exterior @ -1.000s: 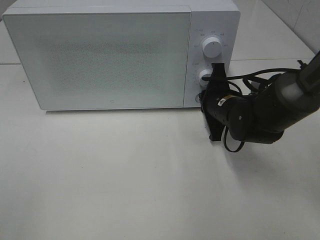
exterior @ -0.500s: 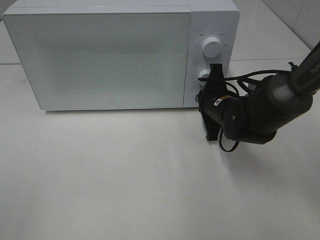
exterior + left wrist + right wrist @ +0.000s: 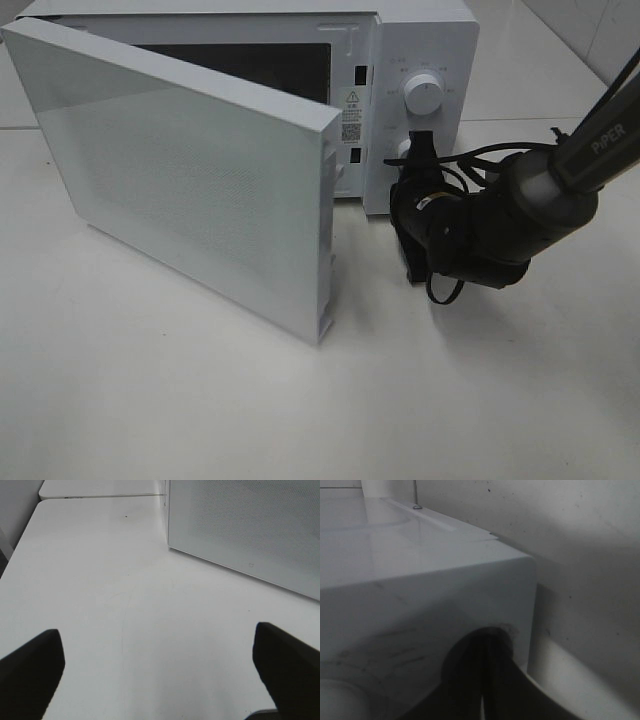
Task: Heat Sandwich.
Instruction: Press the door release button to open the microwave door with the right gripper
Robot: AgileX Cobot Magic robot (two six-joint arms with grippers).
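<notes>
Finding 1. The sandwich appears in none of your three views. It is not on the table [image 3: 300, 420], and the dark strip of cavity [image 3: 250, 65] that shows above the door holds nothing you can make out. Its direction from either set of jaws, and its long axis, cannot be established.

Finding 2. The microwave [image 3: 420, 40] has its door [image 3: 190, 180] swung out on the left-hand hinge, free edge toward the front. The opening therefore faces your right arm's side.

Finding 3. The right gripper [image 3: 403, 188] is closed on nothing. Its tips are pressed together against the lower corner of the control panel, below the upper knob [image 3: 423, 95] and just beside the gap the door leaves. The right wrist view shows the joined fingers [image 3: 485, 680] set in a round recess there.

Finding 4. The left gripper [image 3: 160, 670] stands wide open and empty over bare table, facing the door's outer face [image 3: 250, 525]. The exterior view does not show it.

Assessment. The right arm is nearer the cavity but is closed. The left is ready to grasp, yet the door stands between it and the opening. Locate the sandwich before you commit either arm.
</notes>
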